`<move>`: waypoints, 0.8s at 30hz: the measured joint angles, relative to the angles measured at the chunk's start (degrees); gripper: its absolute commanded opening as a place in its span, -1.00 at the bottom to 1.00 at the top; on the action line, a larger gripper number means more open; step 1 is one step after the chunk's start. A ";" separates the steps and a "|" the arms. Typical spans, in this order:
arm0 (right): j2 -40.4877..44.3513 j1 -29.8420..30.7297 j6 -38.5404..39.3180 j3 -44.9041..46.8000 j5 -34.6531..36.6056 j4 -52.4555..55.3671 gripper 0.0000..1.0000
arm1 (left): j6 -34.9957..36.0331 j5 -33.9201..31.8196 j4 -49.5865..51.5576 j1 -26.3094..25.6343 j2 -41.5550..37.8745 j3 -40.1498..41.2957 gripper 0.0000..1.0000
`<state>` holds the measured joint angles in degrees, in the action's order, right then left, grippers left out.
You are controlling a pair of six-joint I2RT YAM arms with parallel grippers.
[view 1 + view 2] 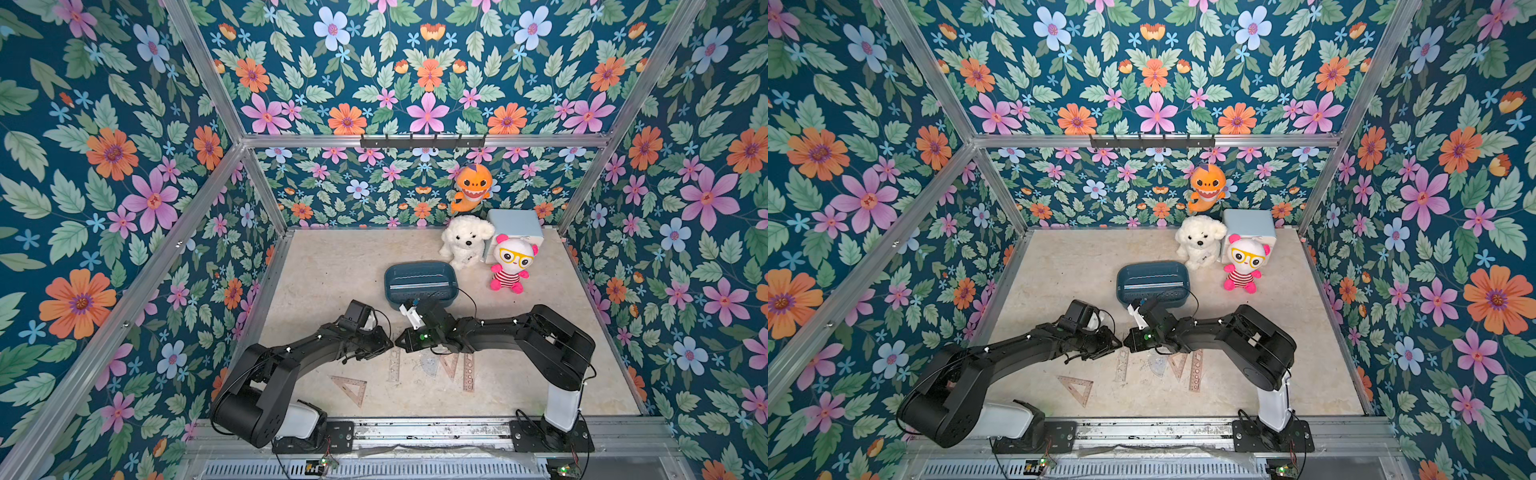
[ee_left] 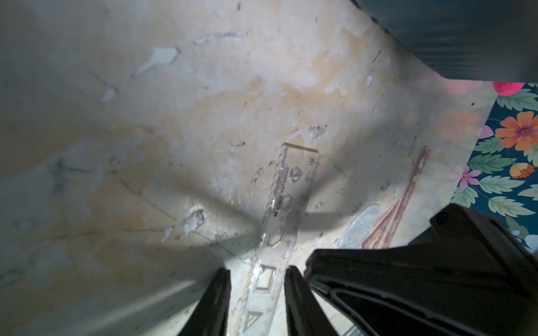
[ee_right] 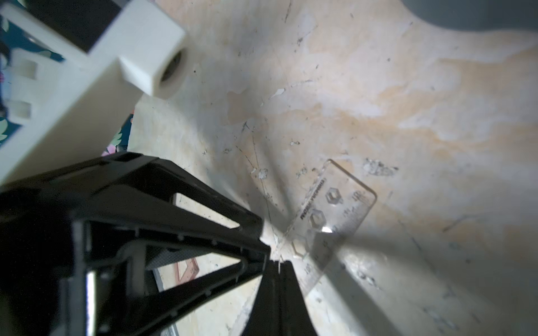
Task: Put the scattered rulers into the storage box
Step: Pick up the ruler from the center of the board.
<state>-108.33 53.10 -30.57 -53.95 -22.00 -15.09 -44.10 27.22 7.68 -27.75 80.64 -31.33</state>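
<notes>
Rulers [image 1: 468, 372] lie on the table [image 1: 332, 270] near the blue storage box [image 1: 390, 291], others inside it, the left gripper [image 2: 257, 270] narrowly parted astride a clear ruler [image 2: 294, 186] without gripping it, the right gripper [image 3: 276, 263] pinched closed at its edge.

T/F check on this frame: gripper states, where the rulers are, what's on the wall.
1. The left gripper is open, astride a clear ruler. True.
2. The right gripper is wide open. False: it is shut.
3. Every ruler is in the storage box. False: a set square and a pink ruler, among others, lie on the table.
4. An orange plush toy hangs on the back wall. True.
</notes>
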 measured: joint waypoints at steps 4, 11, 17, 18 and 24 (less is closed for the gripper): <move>-0.44 0.04 0.00 0.68 0.00 -0.02 -0.94 | 0.04 0.28 -0.66 0.02 0.04 0.31 -0.25; -1.51 0.15 -0.17 1.33 -0.44 -1.20 -0.95 | 0.22 0.81 -1.42 0.09 0.55 0.46 -0.25; -2.56 0.13 -0.22 2.01 -1.42 -4.57 -0.96 | 0.26 2.38 -3.85 0.07 1.84 0.81 -0.26; -2.62 0.09 -0.50 2.14 -1.51 -4.85 -0.96 | 0.24 2.67 -4.22 0.07 2.08 0.81 -0.28; -3.19 0.02 -1.20 2.80 -1.68 -7.17 -0.96 | 0.22 3.58 -6.69 0.11 2.84 1.95 -0.59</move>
<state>-111.53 53.12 -31.77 -51.16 -23.68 -22.26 -43.88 30.81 0.99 -27.64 83.48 -29.39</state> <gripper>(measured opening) 0.049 0.242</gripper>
